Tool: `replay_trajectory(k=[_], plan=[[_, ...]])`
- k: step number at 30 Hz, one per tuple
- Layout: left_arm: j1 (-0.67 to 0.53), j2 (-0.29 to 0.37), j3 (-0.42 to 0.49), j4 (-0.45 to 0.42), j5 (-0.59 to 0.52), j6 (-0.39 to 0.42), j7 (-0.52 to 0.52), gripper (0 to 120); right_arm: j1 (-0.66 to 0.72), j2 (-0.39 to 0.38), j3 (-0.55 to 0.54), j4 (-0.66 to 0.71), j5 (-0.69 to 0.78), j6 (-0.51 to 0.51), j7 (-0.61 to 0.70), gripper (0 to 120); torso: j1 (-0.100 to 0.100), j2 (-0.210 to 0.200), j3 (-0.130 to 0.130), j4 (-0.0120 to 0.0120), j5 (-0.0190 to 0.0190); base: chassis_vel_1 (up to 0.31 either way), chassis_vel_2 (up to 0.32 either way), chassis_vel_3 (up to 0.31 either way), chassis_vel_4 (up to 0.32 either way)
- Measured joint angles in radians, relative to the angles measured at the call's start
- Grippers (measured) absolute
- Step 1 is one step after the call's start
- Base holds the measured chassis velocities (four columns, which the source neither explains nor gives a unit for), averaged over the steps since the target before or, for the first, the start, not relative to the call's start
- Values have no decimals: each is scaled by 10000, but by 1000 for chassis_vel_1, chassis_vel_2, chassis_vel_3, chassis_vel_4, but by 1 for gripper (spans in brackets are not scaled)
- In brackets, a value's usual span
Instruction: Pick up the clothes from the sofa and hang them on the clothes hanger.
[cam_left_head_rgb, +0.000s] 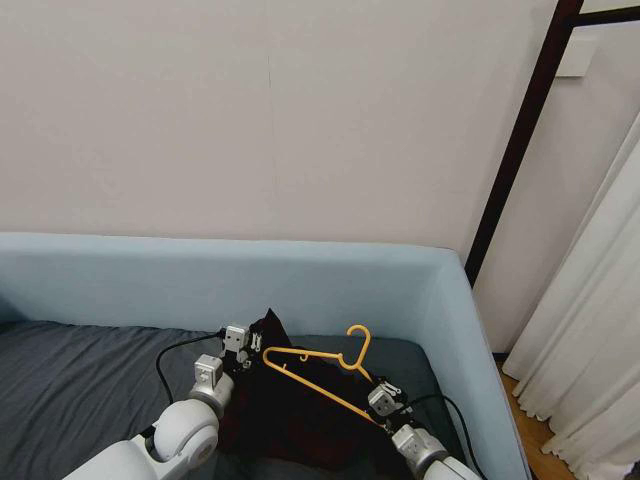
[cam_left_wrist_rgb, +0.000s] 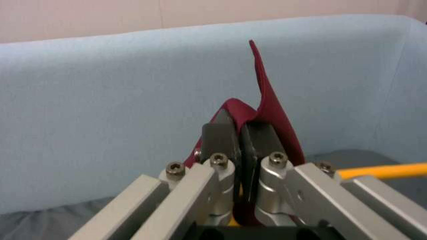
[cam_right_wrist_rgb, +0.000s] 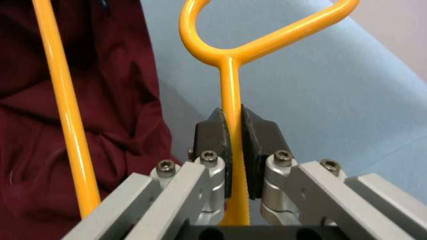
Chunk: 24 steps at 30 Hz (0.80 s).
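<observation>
You face plain pale wall (cam_left_head_rgb: 300, 110). Light-blue sofa (cam_left_head_rgb: 250, 280) runs below it, dark grey seat (cam_left_head_rgb: 70, 380). On your right: dark door frame (cam_left_head_rgb: 515, 150), white curtain (cam_left_head_rgb: 590, 330), strip of wooden floor (cam_left_head_rgb: 513, 388).

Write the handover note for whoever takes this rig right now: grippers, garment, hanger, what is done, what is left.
Left gripper: shut on an edge of the dark red garment, held up in front of the sofa backrest.
Right gripper: shut on one shoulder of the yellow hanger, just beside its hook.
Where things are: most of the garment lies bunched on the sofa seat between the two arms, and the hanger is held over it.
Done: both garment and hanger are gripped.
Left: the hanger's shoulders are not inside the garment, so it is not hung yet.
</observation>
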Motion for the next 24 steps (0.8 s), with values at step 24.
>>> replay_trajectory(k=[24], plan=[[221,352,1233,-1694,568,211,-657,0,464,-13,98,-139,-54,-586,872,4,0,1,0,-3,2,0,0,0,0]])
